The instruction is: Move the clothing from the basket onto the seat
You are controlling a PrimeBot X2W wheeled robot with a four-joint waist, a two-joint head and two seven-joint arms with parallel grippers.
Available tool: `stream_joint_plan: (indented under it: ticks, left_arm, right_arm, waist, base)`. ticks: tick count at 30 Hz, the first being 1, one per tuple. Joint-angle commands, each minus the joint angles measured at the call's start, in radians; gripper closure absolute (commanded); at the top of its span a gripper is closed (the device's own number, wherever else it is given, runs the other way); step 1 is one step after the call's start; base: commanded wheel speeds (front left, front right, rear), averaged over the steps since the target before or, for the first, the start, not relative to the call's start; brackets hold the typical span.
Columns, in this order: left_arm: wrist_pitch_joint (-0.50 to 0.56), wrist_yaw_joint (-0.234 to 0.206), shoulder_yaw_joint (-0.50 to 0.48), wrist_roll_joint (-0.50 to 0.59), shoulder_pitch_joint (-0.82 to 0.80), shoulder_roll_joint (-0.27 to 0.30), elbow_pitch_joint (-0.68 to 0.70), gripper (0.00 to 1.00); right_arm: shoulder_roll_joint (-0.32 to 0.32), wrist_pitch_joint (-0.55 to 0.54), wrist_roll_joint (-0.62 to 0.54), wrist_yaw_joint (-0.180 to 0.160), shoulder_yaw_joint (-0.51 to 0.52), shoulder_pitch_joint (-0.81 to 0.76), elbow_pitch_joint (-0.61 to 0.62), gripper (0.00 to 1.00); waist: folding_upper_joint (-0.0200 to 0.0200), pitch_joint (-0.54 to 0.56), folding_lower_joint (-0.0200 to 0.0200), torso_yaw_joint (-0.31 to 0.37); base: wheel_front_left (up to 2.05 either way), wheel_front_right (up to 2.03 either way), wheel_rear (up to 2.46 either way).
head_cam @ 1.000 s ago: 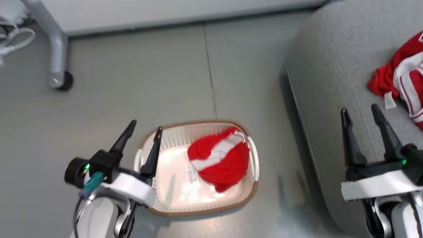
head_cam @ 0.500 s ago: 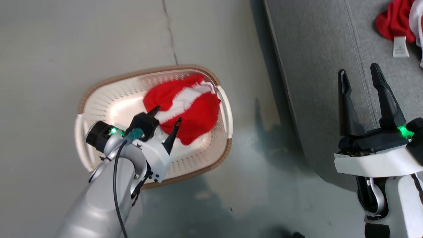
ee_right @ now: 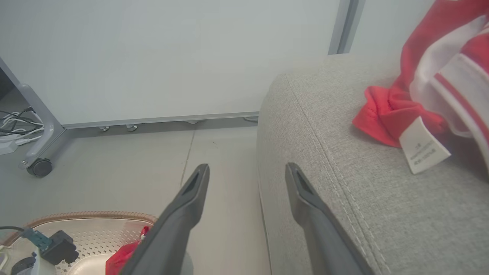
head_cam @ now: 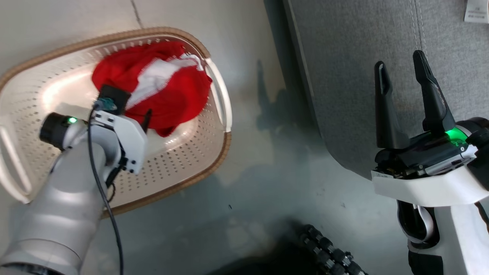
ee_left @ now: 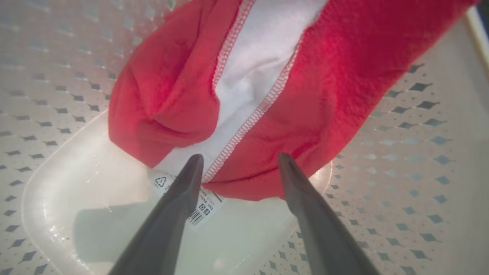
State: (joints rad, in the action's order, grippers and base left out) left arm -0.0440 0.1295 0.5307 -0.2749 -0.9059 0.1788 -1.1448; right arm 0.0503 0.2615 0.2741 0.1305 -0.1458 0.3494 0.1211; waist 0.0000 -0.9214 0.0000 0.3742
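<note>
Left gripper [ee_left: 240,156]: your fingers stood apart, tips at the red clothing [head_cam: 168,95] — near basket's [head_cam: 224,142] middle.
Right gripper [head_cam: 399,59]: spread, empty, over the seat [head_cam: 344,57] edge.
Room: floor [head_cam: 267,152] strip lay at basket's 3 o'clock — seat beyond.

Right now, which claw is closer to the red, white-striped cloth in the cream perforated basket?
Left. The left gripper is down inside the cream perforated basket, open at the edge of the red white-striped garment. The right gripper hangs open at the edge of the grey fabric seat.
</note>
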Motion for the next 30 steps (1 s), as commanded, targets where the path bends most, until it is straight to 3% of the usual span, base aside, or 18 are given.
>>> stream_joint_plan:
  ticks: [1, 8, 17, 18, 19, 20, 21, 30]
  left_arm:
    - [0.007, 0.001, -0.004, -0.009, -0.034, 0.022, -0.016, 0.00]
    - [0.049, -0.001, -0.010, -0.032, -0.102, 0.037, -0.093, 0.00]
    - [0.095, -0.039, -0.024, -0.060, -0.142, 0.034, -0.131, 0.00]
    - [0.099, -0.043, -0.025, -0.063, -0.145, 0.032, -0.133, 0.07]
    - [0.105, -0.041, -0.025, -0.065, -0.146, 0.031, -0.135, 0.49]
    - [0.104, -0.039, -0.027, -0.071, -0.146, 0.031, -0.137, 0.79]
    - [0.100, -0.036, -0.030, -0.075, -0.146, 0.032, -0.138, 1.00]
    - [0.025, -0.016, -0.031, -0.097, -0.160, 0.049, -0.139, 1.00]
  right_arm:
    - [0.001, 0.007, 0.010, 0.001, -0.007, 0.015, 0.016, 0.00]
    - [0.001, 0.005, 0.016, 0.001, -0.015, -0.009, 0.071, 0.00]
    - [0.001, 0.006, 0.016, 0.001, -0.004, -0.052, 0.122, 0.00]
    - [0.001, 0.006, 0.017, 0.001, -0.005, -0.055, 0.127, 0.00]
    - [0.001, 0.006, 0.014, 0.001, -0.006, -0.059, 0.134, 0.00]
    - [0.001, 0.006, 0.006, 0.001, -0.007, -0.064, 0.142, 0.00]
    - [0.001, 0.006, -0.001, 0.001, -0.009, -0.069, 0.149, 0.00]
    - [0.001, 0.006, -0.039, 0.001, -0.005, -0.104, 0.202, 0.00]
  waist:
    - [0.0000, -0.055, 0.0000, 0.046]
    - [0.0000, -0.094, 0.0000, 0.047]
    - [0.0000, -0.123, 0.0000, 0.038]
    - [0.0000, -0.124, 0.0000, 0.037]
    - [0.0000, -0.126, 0.0000, 0.035]
    - [0.0000, -0.128, 0.0000, 0.031]
    - [0.0000, -0.130, 0.0000, 0.026]
    - [0.0000, -0.140, 0.0000, -0.004]
  base:
    - [0.00, 0.00, 0.00]
    - [0.00, 0.00, 0.00]
    - [0.00, 0.00, 0.00]
    - [0.10, 0.10, 0.10]
    - [0.17, 0.17, 0.17]
    - [0.21, 0.21, 0.21]
    - [0.21, 0.21, 0.21]
    - [0.09, 0.09, 0.09]
